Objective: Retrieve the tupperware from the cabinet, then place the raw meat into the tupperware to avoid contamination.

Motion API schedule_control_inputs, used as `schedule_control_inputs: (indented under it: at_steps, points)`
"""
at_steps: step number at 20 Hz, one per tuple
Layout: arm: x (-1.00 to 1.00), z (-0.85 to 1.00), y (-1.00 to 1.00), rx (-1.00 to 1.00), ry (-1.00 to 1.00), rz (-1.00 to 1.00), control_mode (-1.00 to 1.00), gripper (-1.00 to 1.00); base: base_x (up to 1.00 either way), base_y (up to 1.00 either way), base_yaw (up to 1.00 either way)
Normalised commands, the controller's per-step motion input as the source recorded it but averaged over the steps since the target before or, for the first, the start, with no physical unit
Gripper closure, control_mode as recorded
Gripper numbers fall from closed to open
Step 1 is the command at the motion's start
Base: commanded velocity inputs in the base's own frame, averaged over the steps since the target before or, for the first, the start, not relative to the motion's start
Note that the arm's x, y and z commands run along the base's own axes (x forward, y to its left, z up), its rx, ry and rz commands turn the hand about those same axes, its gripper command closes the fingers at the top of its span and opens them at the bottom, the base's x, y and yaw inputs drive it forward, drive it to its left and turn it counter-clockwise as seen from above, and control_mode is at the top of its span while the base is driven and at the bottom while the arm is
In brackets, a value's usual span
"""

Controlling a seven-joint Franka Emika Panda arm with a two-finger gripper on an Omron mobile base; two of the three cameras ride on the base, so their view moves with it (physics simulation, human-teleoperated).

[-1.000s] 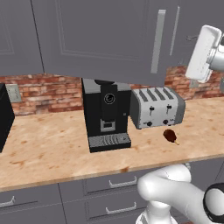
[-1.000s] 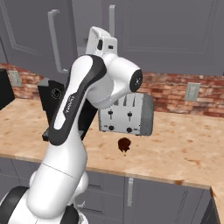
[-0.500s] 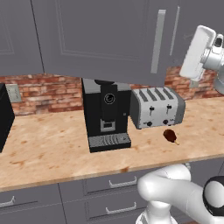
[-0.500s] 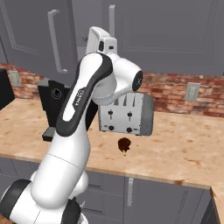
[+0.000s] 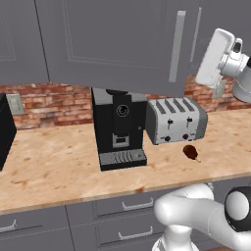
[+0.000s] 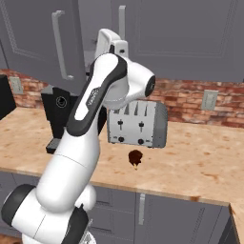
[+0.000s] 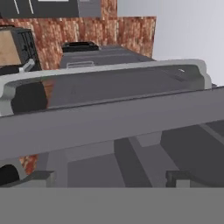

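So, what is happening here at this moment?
The white arm has its hand raised at the grey upper cabinet, close to its long bar handle. The fingers are open at the door's free edge and not closed on it. One cabinet door stands partly open, but no tupperware is out. The raw meat lies on the counter in front of the silver toaster, beside the black coffee machine.

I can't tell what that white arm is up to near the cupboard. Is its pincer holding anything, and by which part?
Nothing is held. The pincer is open, right up at the cupboard door's long handle, its fingers not closed on it.
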Motion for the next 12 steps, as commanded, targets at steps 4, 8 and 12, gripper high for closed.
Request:
schedule_control_inputs:
  at_steps: [4,8,12]
  points:
    - [0.20,0.00,0.00,0.00,-0.01,0.00,-1.00,-1.00,0.00,0.00,0.00]
    - [0.20,0.00,0.00,-0.01,0.00,0.00,-1.00,-1.00,0.00,0.00,0.00]
    - [0.13,-0.01,0.01,-0.01,0.00,0.00,-1.00,-1.00,0.00,0.00,0.00]
